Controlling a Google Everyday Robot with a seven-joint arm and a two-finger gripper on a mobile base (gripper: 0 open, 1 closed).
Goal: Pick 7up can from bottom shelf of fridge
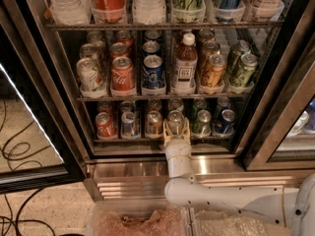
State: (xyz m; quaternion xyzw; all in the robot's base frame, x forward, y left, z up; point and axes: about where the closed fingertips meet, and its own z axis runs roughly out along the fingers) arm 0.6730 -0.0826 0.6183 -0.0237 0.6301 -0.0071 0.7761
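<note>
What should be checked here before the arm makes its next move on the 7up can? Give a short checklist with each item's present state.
1. Fridge door open, reach unobstructed: ok.
2. Gripper at the right can: ok, it sits around the 7up can, not a neighbour.
3. 7up can upright on the bottom shelf: ok.
4. Grip firm enough to lift: cannot tell.
5. Room beside the tan can on one side and the green can on the other: cannot tell, both stand close.
6. Space above the can for a lift: ok, but the gap under the rack above looks small.
</note>
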